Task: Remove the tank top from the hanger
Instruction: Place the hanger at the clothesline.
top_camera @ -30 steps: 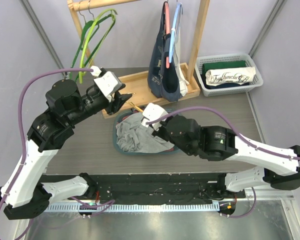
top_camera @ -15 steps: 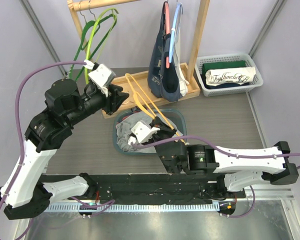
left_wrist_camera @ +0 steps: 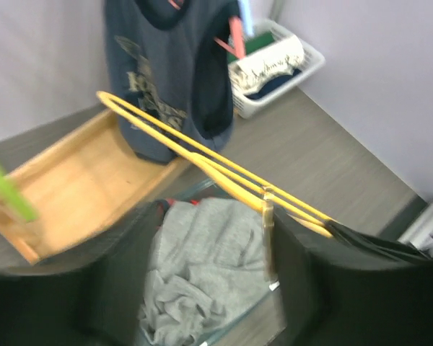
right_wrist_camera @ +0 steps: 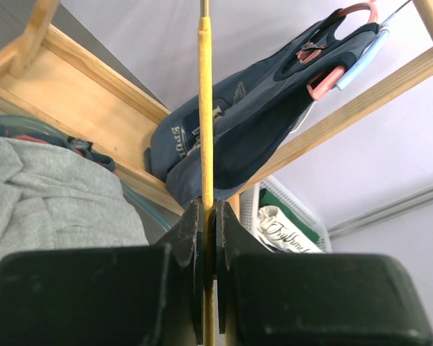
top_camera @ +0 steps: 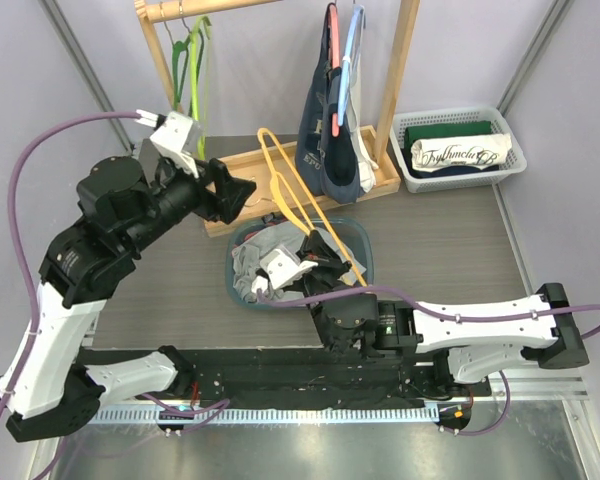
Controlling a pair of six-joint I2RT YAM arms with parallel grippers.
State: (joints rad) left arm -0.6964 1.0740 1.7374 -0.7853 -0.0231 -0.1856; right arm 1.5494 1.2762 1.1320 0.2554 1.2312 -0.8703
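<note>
One second on: right gripper (right_wrist_camera: 208, 210) clamped the yellow hanger (top_camera: 300, 195), now raised bare; grey tank top (top_camera: 252, 262) lay in basin (top_camera: 365, 240). Left gripper (top_camera: 238, 190) fingers apart, empty. Removal judged complete.

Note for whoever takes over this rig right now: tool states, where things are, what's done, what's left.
Right tool shut on the yellow hanger, held up over the teal tub.
Left tool open, empty, near the wooden rack base.
Gray tank top lies crumpled in the tub, off the hanger.
Removal looks done; left: put the hanger down, probably.
</note>
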